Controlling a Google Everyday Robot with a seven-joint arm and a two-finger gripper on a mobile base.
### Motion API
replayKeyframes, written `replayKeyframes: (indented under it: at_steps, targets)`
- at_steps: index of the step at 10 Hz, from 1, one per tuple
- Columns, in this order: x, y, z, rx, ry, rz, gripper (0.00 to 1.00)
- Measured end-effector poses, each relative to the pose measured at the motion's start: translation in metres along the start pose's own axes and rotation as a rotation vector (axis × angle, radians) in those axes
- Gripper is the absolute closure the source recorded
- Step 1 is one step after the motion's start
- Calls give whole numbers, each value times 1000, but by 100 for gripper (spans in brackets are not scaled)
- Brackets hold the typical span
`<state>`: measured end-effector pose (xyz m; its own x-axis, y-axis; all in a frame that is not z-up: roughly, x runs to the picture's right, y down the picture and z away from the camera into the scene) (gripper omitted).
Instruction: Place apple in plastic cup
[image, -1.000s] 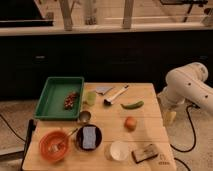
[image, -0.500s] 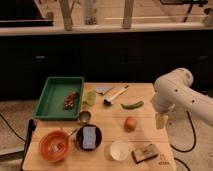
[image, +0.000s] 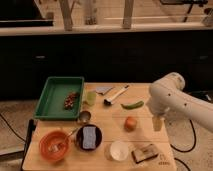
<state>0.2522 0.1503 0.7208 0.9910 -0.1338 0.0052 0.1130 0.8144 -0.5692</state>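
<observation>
Gripper points down over right side of wooden counter, jaws apart, holding nothing. Round orange-red apple sits just left of it, not touching. Translucent green plastic cup is well left, beside green tray holding brown bits. Blue sponge lies in dark bowl.

Apple, orange-red; plastic cup, pale green; tray, green; bowl, orange; bench, light wood; hand, cream, right of apple.
</observation>
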Motion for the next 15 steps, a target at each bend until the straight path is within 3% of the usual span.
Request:
replayKeyframes:
  at_steps: [5, 15]
  targets:
    - [-9, -1, 30, -1, -7, -99, 20]
    - [-22, -7, 58, 10, -52, -221, 20]
